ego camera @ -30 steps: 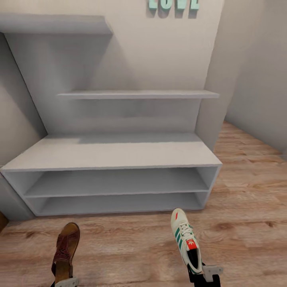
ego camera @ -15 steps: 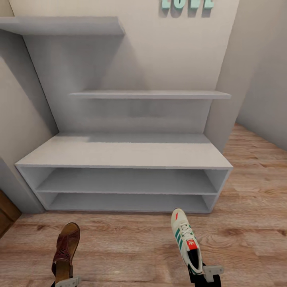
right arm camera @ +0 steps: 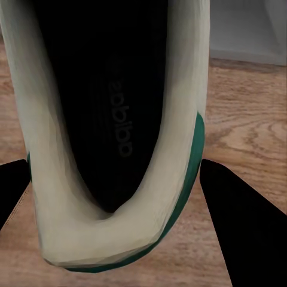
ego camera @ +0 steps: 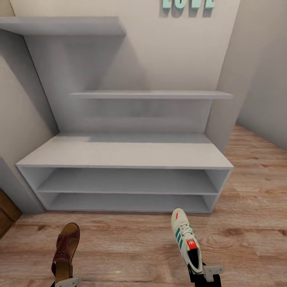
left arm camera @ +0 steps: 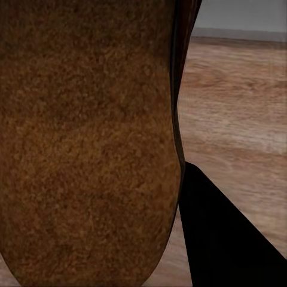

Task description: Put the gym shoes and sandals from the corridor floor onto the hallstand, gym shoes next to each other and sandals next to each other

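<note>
At the lower left of the head view, the left gripper (ego camera: 65, 282) has its jaws closed on the heel of a reddish-brown woven-strap leather sandal (ego camera: 65, 248). At the lower right, the right gripper (ego camera: 207, 275) clamps a white sneaker with green stripes and teal sole (ego camera: 185, 240). The light grey hallstand (ego camera: 123, 155) stands ahead, unoccupied. Lift both clear of the front edge and set each down flat, leaving room beside it for its mate.
</note>
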{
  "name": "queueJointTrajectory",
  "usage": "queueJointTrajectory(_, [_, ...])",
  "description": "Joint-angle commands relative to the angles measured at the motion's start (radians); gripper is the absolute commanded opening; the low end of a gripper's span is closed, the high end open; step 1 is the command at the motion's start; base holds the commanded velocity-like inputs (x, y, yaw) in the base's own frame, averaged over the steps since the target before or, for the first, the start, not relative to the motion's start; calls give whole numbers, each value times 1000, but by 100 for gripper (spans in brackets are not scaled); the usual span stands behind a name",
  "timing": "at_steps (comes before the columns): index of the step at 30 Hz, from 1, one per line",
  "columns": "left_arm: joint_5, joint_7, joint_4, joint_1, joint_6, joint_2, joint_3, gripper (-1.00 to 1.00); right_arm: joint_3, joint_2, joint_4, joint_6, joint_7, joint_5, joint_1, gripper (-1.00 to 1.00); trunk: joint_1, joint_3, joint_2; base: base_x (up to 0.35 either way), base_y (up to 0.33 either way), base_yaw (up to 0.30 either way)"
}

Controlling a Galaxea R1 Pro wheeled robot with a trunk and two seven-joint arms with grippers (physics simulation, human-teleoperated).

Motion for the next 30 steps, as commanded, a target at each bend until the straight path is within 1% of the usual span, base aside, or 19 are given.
queueJointTrajectory(1, [5, 1, 1, 0, -3, 0, -2, -100, 6, 0, 1, -3, -1, -1, -1, -100, 0, -1, 0, 0, 130, 0])
queueJointTrajectory(5, [5, 1, 1, 0, -3, 1, -2, -100, 4, 0, 1, -3, -2, -3, 0, -100, 0, -1, 0, 0, 220, 0])
queueJointTrajectory(18, [6, 1, -4, 0, -4, 2, -4, -100, 3, -3, 1, -4, -4, -4, -1, -100, 0, -1, 0, 0, 300, -2])
queueJointTrajectory(23, [6, 1, -7, 0, -4, 2, -5, -100, 2, -3, -1, -3, -4, -4, -1, -100, 0, 0, 0, 0, 299, -142])
queueJointTrajectory(30, [3, 0, -8, 0, -3, 1, -5, -100, 1, -3, -3, -3, -4, -5, 0, -100, 0, 2, 0, 0, 115, -96])
